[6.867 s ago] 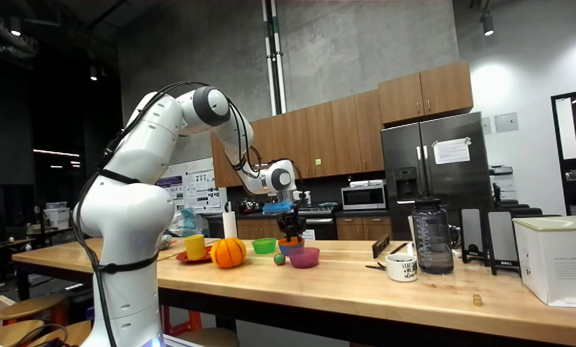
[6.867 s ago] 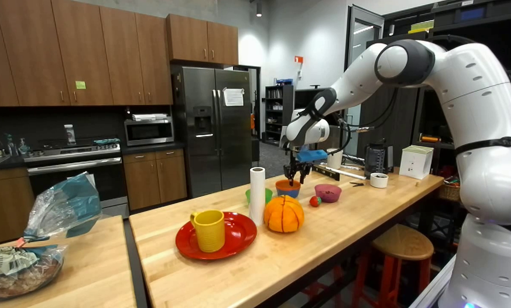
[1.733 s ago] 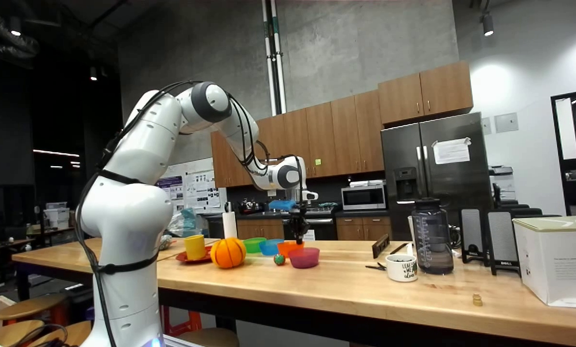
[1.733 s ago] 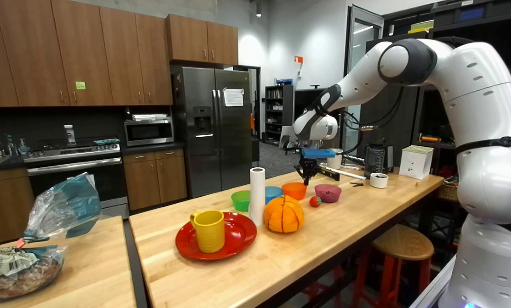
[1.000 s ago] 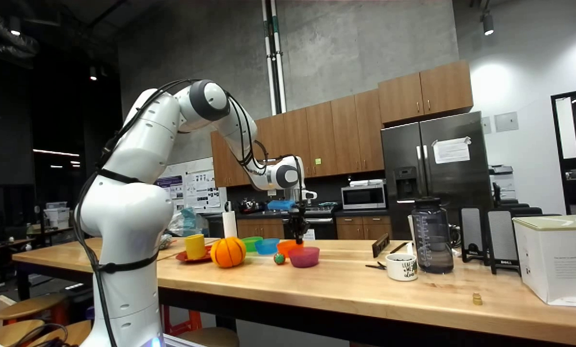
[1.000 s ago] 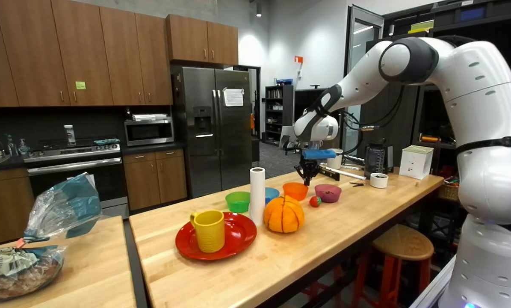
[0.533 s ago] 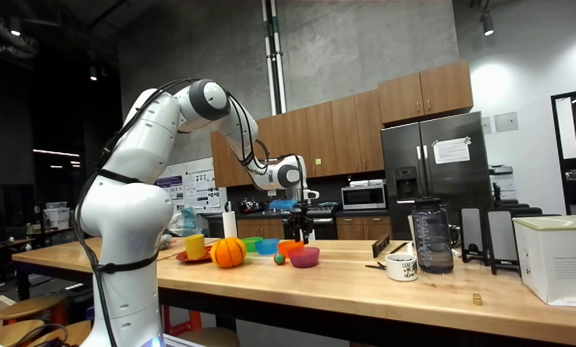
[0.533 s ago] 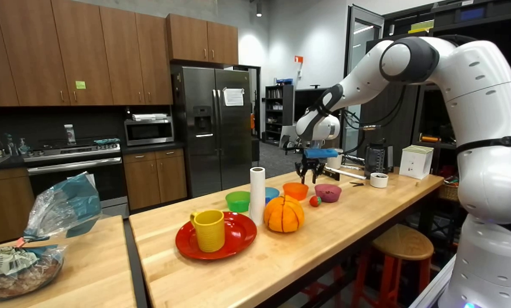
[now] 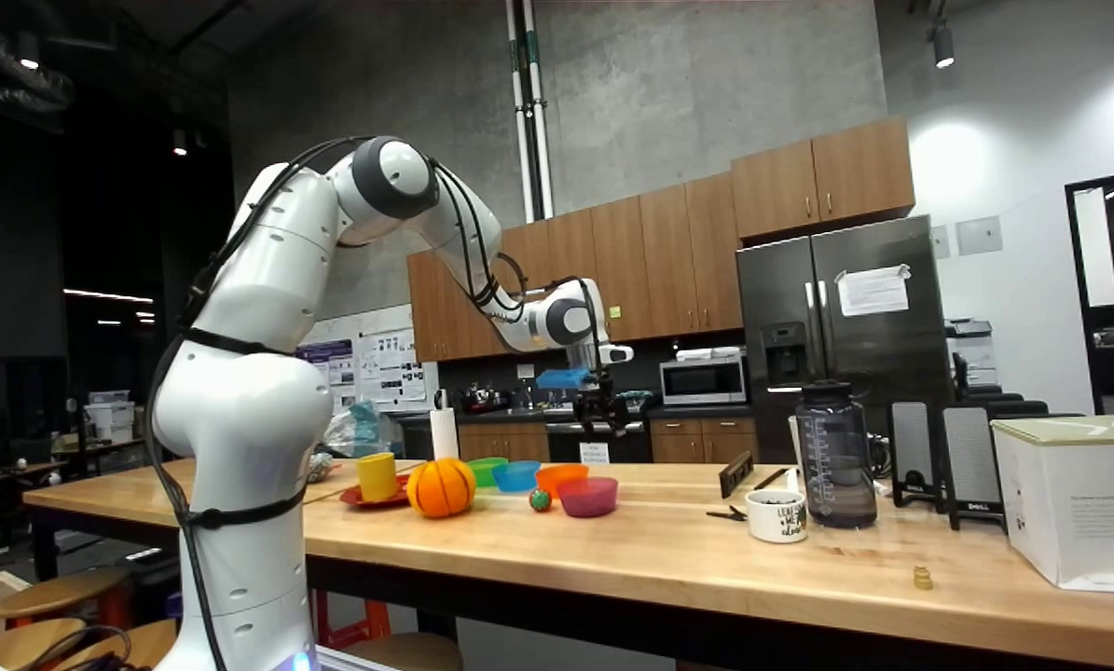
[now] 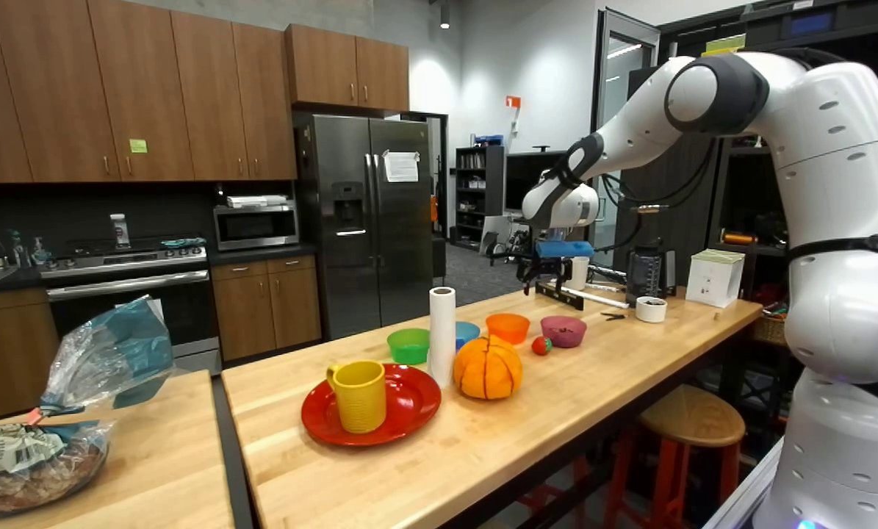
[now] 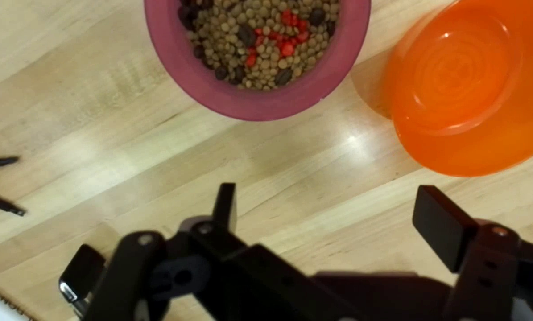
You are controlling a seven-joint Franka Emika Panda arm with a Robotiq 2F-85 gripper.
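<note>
- At 12 o'clock in the wrist view, a round pink plastic bowl of brown, black and red grains, on the pale wooden desk: likely heavier, spilling if tilted; best held at its 6 o'clock rim.
- Black two-fingered pincer: fingers apart, nothing between.
- At 2 o'clock, a translucent orange plastic bowl: probably light, springy, slippery; best pinched at its 7 o'clock rim.

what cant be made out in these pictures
Pink bowl: cut off by the wrist view's top edge.
Orange bowl: cut off there by top and right edges.
Blue bowl: partly hidden by paper roll and pumpkin in an exterior view.
Notice on the refrigerator: lettering too small in both exterior views.
</note>
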